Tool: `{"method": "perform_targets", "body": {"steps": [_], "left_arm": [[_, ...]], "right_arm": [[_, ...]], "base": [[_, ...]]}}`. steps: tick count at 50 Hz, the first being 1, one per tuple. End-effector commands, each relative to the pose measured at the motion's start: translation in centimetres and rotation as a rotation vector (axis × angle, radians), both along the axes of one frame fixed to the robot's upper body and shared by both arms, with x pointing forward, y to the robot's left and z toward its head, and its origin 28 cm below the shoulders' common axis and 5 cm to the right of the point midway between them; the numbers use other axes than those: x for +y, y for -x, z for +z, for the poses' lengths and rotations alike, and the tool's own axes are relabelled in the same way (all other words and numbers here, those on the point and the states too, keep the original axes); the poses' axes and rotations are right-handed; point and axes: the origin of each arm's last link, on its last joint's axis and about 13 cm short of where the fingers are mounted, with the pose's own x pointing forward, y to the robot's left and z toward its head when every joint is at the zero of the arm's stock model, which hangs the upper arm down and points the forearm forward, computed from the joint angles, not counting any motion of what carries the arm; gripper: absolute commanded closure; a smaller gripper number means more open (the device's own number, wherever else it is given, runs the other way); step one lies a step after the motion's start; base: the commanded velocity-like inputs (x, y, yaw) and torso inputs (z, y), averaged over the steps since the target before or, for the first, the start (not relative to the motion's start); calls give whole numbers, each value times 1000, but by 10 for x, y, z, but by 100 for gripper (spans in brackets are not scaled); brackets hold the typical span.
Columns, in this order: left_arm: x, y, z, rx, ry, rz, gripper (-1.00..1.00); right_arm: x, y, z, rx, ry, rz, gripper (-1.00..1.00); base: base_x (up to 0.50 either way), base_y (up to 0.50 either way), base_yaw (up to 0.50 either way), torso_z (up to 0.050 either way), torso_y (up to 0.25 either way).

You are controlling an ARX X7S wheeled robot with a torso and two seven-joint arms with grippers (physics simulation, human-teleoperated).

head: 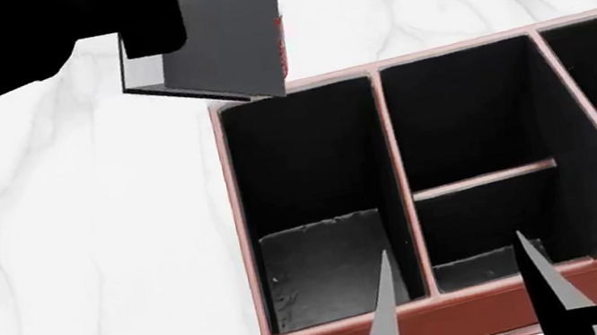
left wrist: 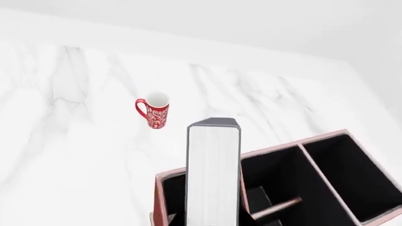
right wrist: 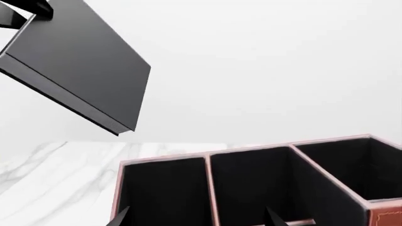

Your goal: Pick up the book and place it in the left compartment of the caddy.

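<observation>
White marble table point(head: 88, 285) fills the scene under a pale plain background. On the left arm the fingertips show on either side of the book, and the book point(head: 228, 33) hangs in the air at the end of the black left gripper point(head: 150, 42), so it seems clamped on the book, although the contact is not visible. The book is tilted, its lower corner above the far edge of the left compartment point(head: 326, 254), not inside it. In the left wrist view the white page edges point(left wrist: 213, 179) run straight over the caddy point(head: 469, 316). The right gripper point(head: 462, 304) has its two dark fingers point(head: 386, 308) spread apart and holding nothing, low over the near wall of the caddy. A red mug point(left wrist: 154, 109) stands on the marble well apart from the caddy.
</observation>
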Motion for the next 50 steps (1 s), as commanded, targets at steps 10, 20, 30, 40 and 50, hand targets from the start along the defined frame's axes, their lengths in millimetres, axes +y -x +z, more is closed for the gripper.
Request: {"method": "perform_targets", "body": {"steps": [10, 20, 30, 40, 50], "left_arm": [[-29, -5, -15, 105, 233, 24, 100], [-40, -14, -20, 183, 248, 67, 100], [-45, -25, -32, 257, 246, 86, 100], [-50, -32, -39, 315, 180, 71, 100], [-50, -40, -42, 382, 175, 60, 100]], "right_arm": [[-2, -1, 2, -40, -6, -3, -100], [-2, -1, 3, -42, -9, -5, -100], [-3, 0, 5, -44, -13, -8, -100], [-4, 0, 4, -44, -13, -9, -100], [-4, 1, 5, -47, -14, -11, -100]], "base": [[0, 0, 0, 0, 2], [0, 0, 0, 1, 1], [0, 0, 0, 0, 2], [0, 0, 0, 0, 2], [0, 0, 0, 1, 1]]}}
